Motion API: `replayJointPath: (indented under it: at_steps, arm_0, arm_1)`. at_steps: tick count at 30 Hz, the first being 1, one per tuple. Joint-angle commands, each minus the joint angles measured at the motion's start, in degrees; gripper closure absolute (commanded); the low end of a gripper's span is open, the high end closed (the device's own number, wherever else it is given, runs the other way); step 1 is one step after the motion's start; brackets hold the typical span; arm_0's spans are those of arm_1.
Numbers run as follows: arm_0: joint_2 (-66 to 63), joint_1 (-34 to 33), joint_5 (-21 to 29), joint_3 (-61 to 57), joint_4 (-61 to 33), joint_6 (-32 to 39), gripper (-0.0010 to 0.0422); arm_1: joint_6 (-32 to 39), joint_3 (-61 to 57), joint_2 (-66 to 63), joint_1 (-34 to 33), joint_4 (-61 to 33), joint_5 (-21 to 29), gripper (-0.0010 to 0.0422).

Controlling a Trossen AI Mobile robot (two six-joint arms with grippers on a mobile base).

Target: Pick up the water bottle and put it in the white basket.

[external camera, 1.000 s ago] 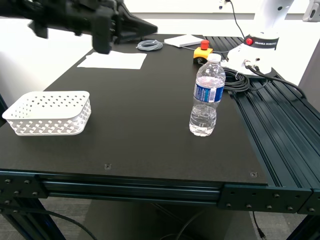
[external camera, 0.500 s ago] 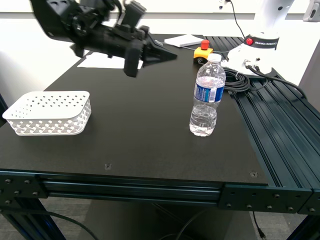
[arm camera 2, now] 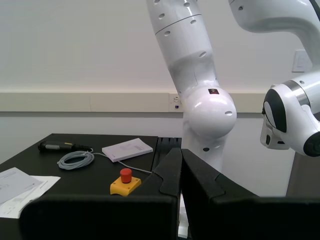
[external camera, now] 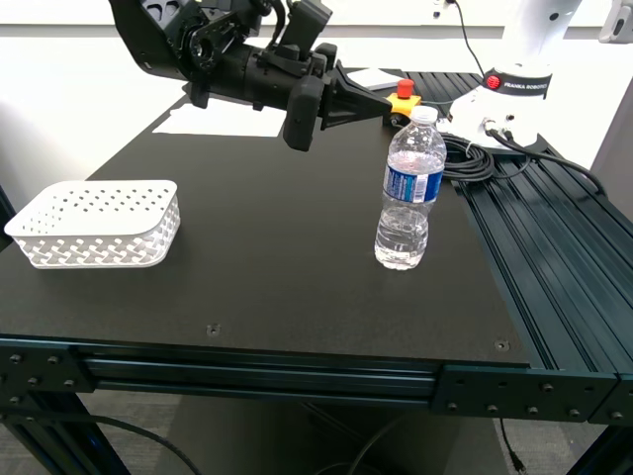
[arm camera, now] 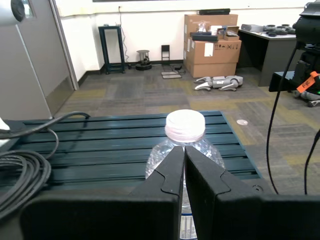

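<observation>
The water bottle (external camera: 407,190) stands upright and untouched on the black bench (external camera: 297,277), nearer the bench's edge on the exterior view's right and roughly midway between front and back. Its white cap (arm camera: 185,125) shows just beyond the tips of my first hand (arm camera: 184,150), whose fingers are pressed together with nothing between them. In the exterior view that hand (external camera: 381,100) hangs above the bench, pointing at the bottle's top from the left side, apart from it. My second hand (arm camera 2: 180,152) is likewise closed and empty, facing a yellow stop button (arm camera 2: 125,182) and a white robot arm (arm camera 2: 205,100) beyond the bench's back edge. The white basket (external camera: 97,224) sits empty near the front corner on the exterior view's left, well apart from the bottle. By appearances nothing is done yet: opening the fingers, the grasp, the carry across and the placing all remain.
</observation>
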Motion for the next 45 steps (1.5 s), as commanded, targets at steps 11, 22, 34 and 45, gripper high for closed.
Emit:
replayJointPath:
  at_steps: [11,22,34,45]
  arm_0:
    - [0.0,0.0,0.0,0.1,0.2,0.0,0.0412]
    - [0.0,0.0,0.0,0.1,0.2,0.0,0.0412]
    - [0.0,0.0,0.0,0.1,0.1,0.0,0.0412]
    - [0.0,0.1,0.0,0.1,0.1,0.0,0.0412]
  arm_1:
    - [0.9,0.0,0.0,-1.9,-3.4,-3.9,0.0222]
    - [2.7,2.3,0.0,-6.9,-3.4,-10.5,0.0241]
    - [-1.6,7.3,6.4,-8.3,-3.4,-7.0,0.0411]
    - [-0.5,7.5,-6.7,1.5,-8.5,-12.2,0.0413]
